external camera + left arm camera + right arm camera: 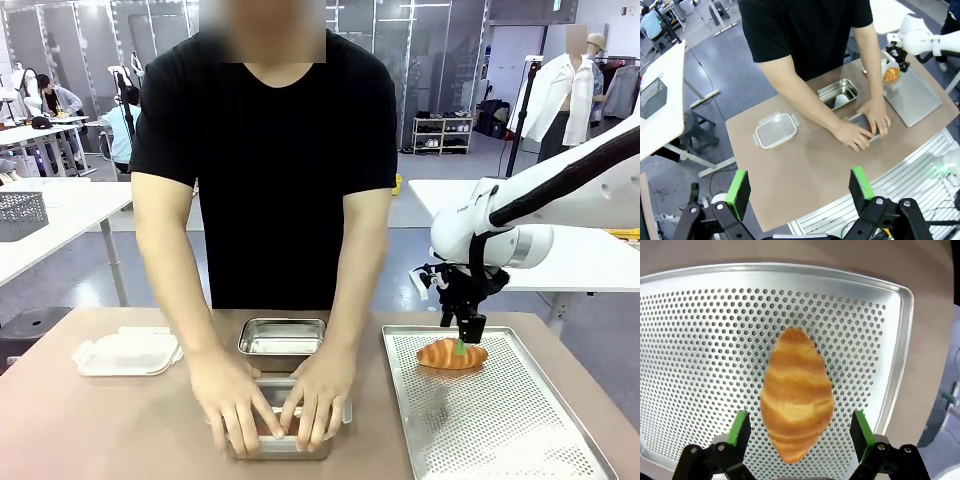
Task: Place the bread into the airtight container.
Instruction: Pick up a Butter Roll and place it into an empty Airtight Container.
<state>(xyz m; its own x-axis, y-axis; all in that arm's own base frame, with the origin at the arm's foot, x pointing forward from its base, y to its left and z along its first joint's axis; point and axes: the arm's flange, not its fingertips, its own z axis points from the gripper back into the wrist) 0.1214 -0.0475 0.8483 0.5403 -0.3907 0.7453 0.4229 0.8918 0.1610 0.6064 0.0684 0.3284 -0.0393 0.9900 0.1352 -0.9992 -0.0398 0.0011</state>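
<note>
Your table (90, 440) carries a perforated tray (520, 430) on its right side. Mid-table, the person's hands (232, 400) press on a steel container (285, 447). One croissant (452, 354) lies at the tray's far end. Your right pincer (468, 338) stands open on either side of it, and your left pincer (800, 192) hangs open, high above the table.

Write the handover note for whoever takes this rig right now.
Right pincer: open, straddling the croissant on the perforated tray, not closed on it.
Left pincer: open, holding nothing, high over the robot's side of the table.
Person: both hands on the near steel container; its inside is hidden. Far steel container stands open behind it; white plastic lid lies at the table's left.
Done: pincer lined up on the croissant.
Left: grip, lift, carry to the container, release.
</note>
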